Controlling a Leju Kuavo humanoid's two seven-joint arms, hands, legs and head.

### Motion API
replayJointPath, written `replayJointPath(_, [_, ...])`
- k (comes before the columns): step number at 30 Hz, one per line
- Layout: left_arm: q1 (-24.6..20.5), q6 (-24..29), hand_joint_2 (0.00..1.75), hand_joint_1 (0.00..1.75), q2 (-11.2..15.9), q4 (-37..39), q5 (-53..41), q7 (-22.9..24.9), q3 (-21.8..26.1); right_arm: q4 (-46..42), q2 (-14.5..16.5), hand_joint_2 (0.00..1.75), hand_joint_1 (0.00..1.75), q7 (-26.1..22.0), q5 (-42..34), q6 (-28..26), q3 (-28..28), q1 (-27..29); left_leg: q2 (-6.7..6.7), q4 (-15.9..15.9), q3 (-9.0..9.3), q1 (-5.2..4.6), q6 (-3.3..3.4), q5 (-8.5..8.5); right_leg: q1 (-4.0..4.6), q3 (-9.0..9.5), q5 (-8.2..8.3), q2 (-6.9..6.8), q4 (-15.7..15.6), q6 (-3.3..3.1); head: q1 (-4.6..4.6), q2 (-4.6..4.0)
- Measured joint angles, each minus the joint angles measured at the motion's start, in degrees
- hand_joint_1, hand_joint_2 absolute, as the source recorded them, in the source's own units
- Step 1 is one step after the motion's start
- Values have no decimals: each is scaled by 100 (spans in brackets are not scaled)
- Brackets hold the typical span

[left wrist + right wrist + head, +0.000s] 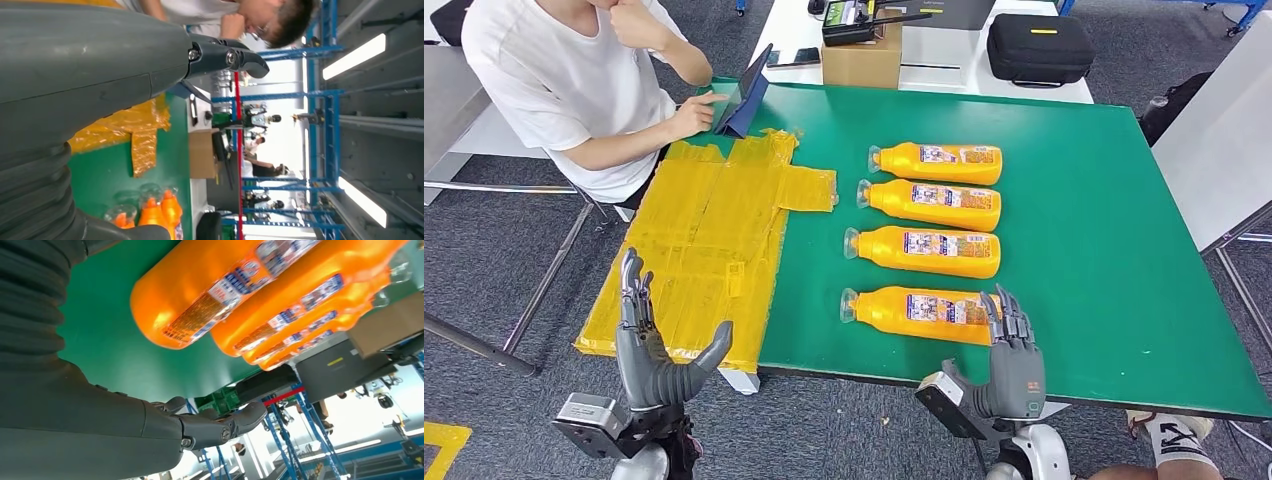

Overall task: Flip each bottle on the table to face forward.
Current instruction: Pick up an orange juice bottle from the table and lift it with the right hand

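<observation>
While raised at near edge of tabletop (1114, 250), right hand (1012, 362) upright, fingers spread and straight, gripping nothing; fingertips (1002, 305) overlapping base end of nearest bottle (919, 313) in head view, contact or not: cannot tell. Left hand (652, 345) likewise up w/ fingers apart, thumb out to side, empty, off tabletop's left corner, in front of yellow sheet (694, 250).

Four bottles, all orange w/ clear caps, lying on sides in a column, near to far: nearest bottle, second bottle (924, 251), third bottle (931, 204), far bottle (937, 163). Caps toward left, bases toward right. Printed white/blue labels facing up on each. Roughly parallel, just beside each other, not touching as far as visible. In right wrist view, nearest bottle's rounded base close to camera, label w/ barcode-like print showing, others stacked behind.

Green tabletop, matte. Yellow sheet crinkled, taped over left part, hanging over left edge. Tablet (746, 90) propped at far left corner; person (564, 80) in white T-shirt seated there, one hand on it. Beyond: white table w/ cardboard box (861, 58), black case (1038, 48). Grey carpet floor (484, 270). Blue racking & ceiling strip lights in wrist views.

Count: 4 bottles, 2 hands, 1 sheet, 1 tablet, 1 box, 1 case, 1 seated person.
</observation>
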Motion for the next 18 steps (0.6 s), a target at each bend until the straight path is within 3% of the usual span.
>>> replayJointPath(11, [21, 19, 175, 0, 0, -167, -26, 0, -106, 158, -189, 175, 0, 28, 51, 39, -62, -99, 1, 0, 0, 3, 0, 0, 1, 1, -1, 0, 0, -1, 1, 0])
replayJointPath(18, [1, -4, 175, 0, 0, -171, -27, 0, -139, 263, -245, 175, 0, 100, 78, 436, -58, -285, 1, 0, 1, 2, 0, 1, 1, 2, 0, 0, 0, -1, 0, -1])
